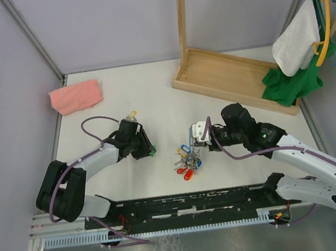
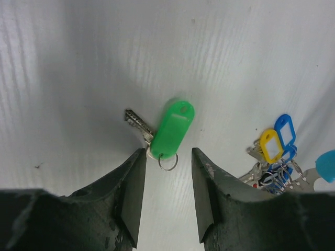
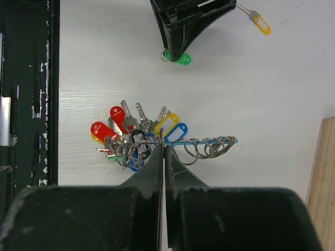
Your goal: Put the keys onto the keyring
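The left pincer stands open, its two fingers apart and pointing down at the tabletop. The green key lies flat and loose there, left of the middle. Its small ring end sits between the fingertips, and its silver blade points away to the left in the wrist view. The yellow key lies alone just beyond that pincer, on the far side, apart from the other keys. The keyring with its bunch of coloured keys hangs from the right pincer above the middle of the tabletop, to the right of the green key, with red, blue and yellow heads fanning out from it. The right pincer is closed, its tips together on the keyring, holding it up. A pink cloth lies at the far left corner, and a wooden rack with hanging clothes stands at the far right
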Motion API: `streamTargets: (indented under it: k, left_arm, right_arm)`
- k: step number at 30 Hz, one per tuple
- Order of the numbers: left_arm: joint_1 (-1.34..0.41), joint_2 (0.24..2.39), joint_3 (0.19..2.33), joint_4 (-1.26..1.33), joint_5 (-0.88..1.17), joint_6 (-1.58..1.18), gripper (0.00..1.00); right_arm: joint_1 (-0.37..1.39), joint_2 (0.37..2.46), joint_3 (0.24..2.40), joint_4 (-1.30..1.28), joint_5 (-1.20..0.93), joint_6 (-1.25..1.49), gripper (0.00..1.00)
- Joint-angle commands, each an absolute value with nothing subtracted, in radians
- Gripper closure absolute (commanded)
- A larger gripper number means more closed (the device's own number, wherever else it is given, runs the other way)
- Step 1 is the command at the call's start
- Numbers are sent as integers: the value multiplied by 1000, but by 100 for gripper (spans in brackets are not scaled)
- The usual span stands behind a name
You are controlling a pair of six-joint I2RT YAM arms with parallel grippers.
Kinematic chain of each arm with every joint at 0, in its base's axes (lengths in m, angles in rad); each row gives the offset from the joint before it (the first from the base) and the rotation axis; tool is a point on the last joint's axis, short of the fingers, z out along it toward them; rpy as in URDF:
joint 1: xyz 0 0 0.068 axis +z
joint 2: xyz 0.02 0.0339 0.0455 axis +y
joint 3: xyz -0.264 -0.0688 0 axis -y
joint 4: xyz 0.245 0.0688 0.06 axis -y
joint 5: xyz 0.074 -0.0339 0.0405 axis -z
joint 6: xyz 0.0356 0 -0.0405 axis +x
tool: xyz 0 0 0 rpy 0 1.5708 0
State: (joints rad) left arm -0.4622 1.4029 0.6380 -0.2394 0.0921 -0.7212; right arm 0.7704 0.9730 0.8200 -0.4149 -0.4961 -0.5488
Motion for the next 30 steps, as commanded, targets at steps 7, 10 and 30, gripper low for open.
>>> streamTargets:
  k: [7,10,30]
  left_arm:
    - [-521,1513,680,-5,229,-831,52]
    - [-542,1544,753,-19,209,-802,51]
    - [-838,1698,1123,-508,-340,-241,59]
  right_arm:
    - [781,944,848,-360,-512,-566,99]
    - [782,943,850,-364,-510,-568,99]
    - [791,914,857,-409,-487,-591,99]
